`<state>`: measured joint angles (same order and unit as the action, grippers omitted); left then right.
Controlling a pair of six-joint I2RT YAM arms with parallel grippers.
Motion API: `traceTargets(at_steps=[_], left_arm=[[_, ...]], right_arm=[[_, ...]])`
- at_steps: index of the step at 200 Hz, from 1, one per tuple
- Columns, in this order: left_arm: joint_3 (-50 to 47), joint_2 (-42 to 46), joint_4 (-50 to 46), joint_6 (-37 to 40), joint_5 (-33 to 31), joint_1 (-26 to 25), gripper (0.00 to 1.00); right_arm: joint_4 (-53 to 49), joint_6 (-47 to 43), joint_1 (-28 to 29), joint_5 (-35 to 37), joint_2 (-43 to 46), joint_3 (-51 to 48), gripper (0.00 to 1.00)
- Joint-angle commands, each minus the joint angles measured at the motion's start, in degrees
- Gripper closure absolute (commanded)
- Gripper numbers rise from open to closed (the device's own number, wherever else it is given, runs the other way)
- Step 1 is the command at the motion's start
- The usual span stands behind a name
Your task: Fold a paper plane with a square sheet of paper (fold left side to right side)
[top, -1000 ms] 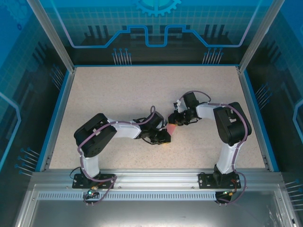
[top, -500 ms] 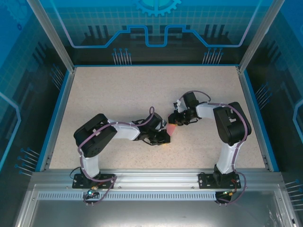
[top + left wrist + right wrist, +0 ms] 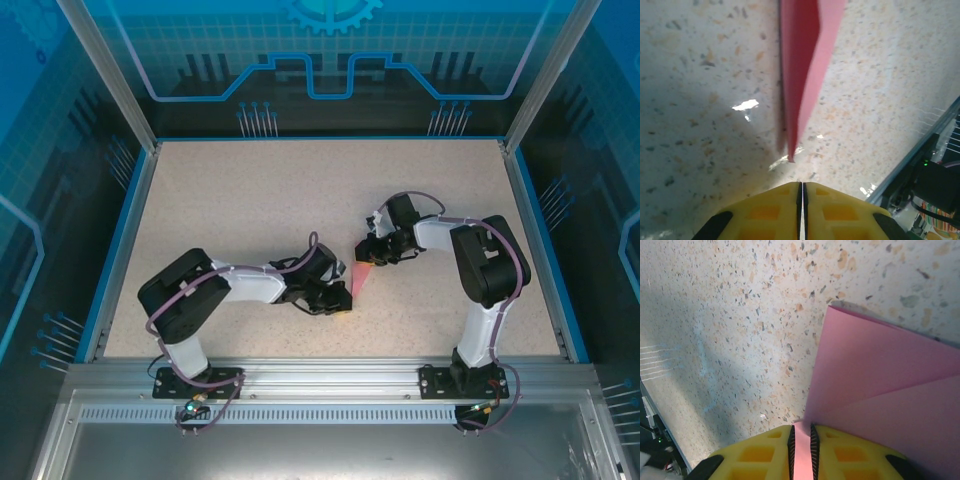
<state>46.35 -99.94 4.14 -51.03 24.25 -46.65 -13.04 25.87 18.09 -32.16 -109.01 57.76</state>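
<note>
- A thin, matte pink-red paper sheet [image 3: 880, 390], already creased into a layered, pointed wedge, lies near the middle of the speckled beige table [image 3: 250, 200].
- My right claw [image 3: 801, 440] is slightly open at one edge of the wedge.
- My left claw [image 3: 801, 192] is pressed together on nothing. The wedge's tip sits just ahead of it, not touching.
- By my judgement the early folds are done, but this is no slim dart yet, so further folds remain.
</note>
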Motion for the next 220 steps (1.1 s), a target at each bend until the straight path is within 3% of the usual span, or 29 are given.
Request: traceTargets(at_steps=[1,65,118,154,179,220], left_arm=[[2.0,2.6,-2.9,0.9,1.9,1.8,0.87],[11.0,-6.4,-5.0,4.1,3.0,2.5,0.83],[10.8,-9.5,-6.5,4.1,0.2,2.5,0.83],[8.1,-10.2,-4.6,2.8,0.1,1.8,0.85],[6.7,-10.4,-4.3,2.3,-0.8,1.7,0.88],[6.6,-10.9,-4.9,2.3,-1.7,1.5,0.9]], right_arm=[[-3.0,-1.1,0.5,4.9,-2.3,-0.5,0.81],[-2.9,-1.0,0.6,4.6,-1.8,-0.6,0.81],[-2.4,-0.9,0.6,4.2,0.1,-0.6,0.81],[0.6,0.5,0.4,2.0,5.6,-2.2,0.8],[-2.6,-0.2,-0.3,3.7,11.2,-3.3,0.81],[-1.5,1.9,2.1,2.3,17.6,-11.0,0.83]])
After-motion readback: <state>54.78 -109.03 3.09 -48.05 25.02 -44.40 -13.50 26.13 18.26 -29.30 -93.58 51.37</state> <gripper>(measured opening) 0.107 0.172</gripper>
